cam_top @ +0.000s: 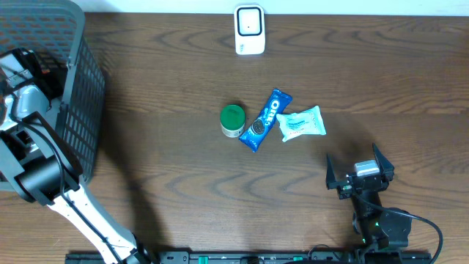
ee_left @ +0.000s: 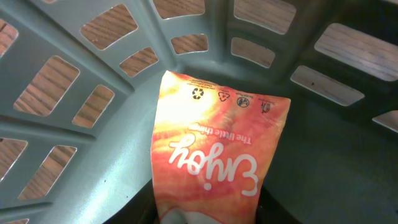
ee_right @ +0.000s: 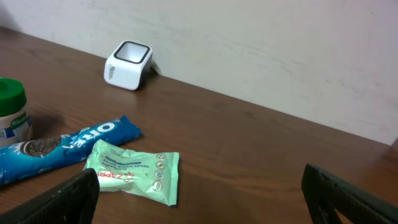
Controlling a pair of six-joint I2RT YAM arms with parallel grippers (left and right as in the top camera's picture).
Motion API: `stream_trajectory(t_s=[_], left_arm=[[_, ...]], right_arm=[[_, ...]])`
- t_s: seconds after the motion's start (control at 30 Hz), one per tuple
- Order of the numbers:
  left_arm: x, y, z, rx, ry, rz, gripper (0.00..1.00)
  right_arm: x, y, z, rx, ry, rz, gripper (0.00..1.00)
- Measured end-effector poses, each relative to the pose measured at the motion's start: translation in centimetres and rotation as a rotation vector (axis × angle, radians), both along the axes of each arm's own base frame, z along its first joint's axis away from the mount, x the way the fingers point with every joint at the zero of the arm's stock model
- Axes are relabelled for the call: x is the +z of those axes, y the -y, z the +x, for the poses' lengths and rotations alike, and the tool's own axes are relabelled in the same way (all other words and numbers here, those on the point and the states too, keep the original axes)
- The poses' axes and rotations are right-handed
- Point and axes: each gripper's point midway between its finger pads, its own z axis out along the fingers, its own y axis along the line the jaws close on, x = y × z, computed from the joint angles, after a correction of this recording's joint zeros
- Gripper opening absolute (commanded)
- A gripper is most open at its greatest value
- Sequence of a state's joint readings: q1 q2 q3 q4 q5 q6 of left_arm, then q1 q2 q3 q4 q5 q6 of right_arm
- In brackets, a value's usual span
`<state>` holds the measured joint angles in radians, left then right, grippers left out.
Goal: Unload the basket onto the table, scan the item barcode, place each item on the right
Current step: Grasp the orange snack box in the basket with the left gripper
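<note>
Inside, left pincer grips orange packet beside basket wall; right pincer gapes over open table.

A grey basket (slotted walls) stands on the brown wooden table.

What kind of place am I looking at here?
Probably a mock shop checkout on a wooden table: a white barcode scanner by the wall, packaged snacks such as the Oreo pack, and a grey shopping basket holding an orange packet.
</note>
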<state>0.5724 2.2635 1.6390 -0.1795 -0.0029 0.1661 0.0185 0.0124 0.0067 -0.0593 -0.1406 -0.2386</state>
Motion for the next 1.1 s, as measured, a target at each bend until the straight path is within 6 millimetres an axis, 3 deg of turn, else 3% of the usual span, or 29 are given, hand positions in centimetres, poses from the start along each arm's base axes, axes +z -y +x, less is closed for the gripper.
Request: stream_trajectory(t_s=[0.2,0.4,0.47,0.53,0.7,0.8,0.9,0.97,1.0,1.1], left_arm=[[0.3,0.1,-0.4,0.005,-0.017,-0.007,0.33],[2.0,0.8,-2.8,0.031,-0.055,-0.032,0.33],[4.2,0.9,-3.3,0.049,-0.031,-0.023,0.33],[8.5,1.0,-3.5,0.068,0.036,0.004,0.33],[21.9,2.8,-5.8,0.105,0.261,0.075,0.33],[28.6,5.6,-7.4,0.065,0.394,0.095,0.33],[33.1,10.1,-8.2,-0.026,0.491,0.077,0.33],[35.1,13.7,-8.3,-0.107,0.534,0.054,0.33],[35.8,16.5,-8.3,-0.171,0.546,0.032,0.33],[36.0,22.7,-8.2,-0.312,0.531,-0.037,0.33]], right_arm=[[0.0,0.0,0.0,0.0,0.0,0.0,0.99],[0.0,0.0,0.0,0.0,0.0,0.0,0.99],[0.0,0.0,0.0,0.0,0.0,0.0,0.99],[0.0,0.0,0.0,0.0,0.0,0.0,0.99],[0.0,0.0,0.0,0.0,0.0,0.0,0.99],[0.0,0.0,0.0,0.0,0.0,0.0,0.99],[0.0,0.0,0.0,0.0,0.0,0.0,0.99],[0.0,0.0,0.0,0.0,0.0,0.0,0.99],[0.0,0.0,0.0,0.0,0.0,0.0,0.99],[0.0,0.0,0.0,0.0,0.0,0.0,0.99]])
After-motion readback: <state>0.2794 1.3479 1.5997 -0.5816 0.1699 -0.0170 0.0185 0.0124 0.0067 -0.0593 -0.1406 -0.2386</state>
